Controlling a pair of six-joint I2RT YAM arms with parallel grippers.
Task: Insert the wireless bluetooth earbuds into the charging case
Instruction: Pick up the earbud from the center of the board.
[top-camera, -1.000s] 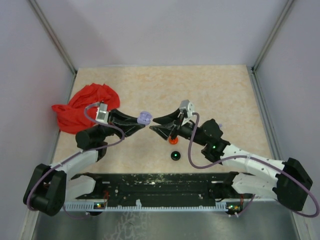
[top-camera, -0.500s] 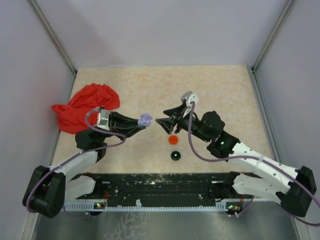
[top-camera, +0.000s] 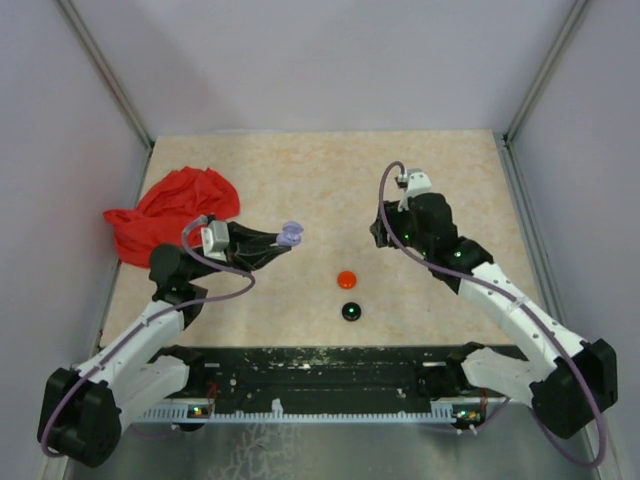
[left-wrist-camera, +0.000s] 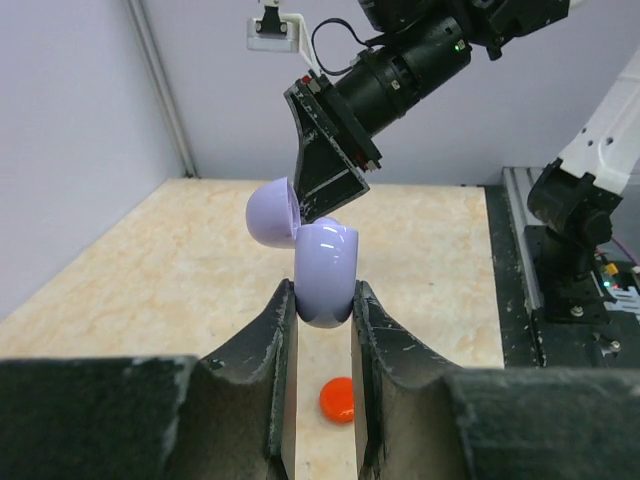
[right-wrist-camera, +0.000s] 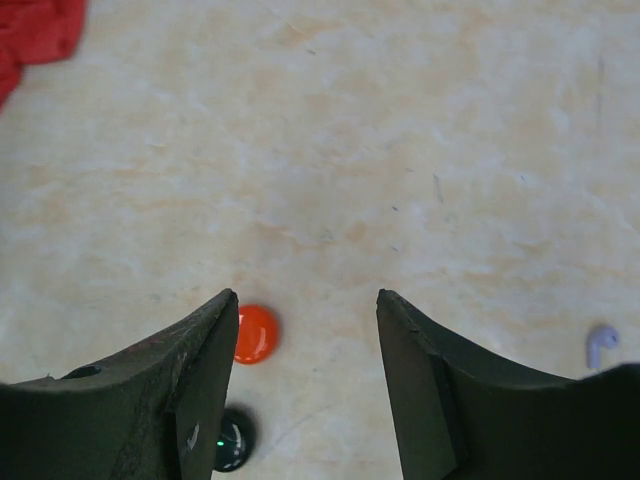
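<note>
Now right jaws back from case (left-wrist-camera: 325, 268)

The black disc (right-wrist-camera: 233, 440) sits half hidden behind the right tool (right-wrist-camera: 308, 297).

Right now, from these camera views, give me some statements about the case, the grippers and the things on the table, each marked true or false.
The left gripper is shut on the lavender charging case. True.
The case's lid is closed. False: it is flipped open.
The right gripper holds the orange disc. False: it is open and empty; the disc lies on the table.
The red cloth lies on the robot's left. True.
</note>
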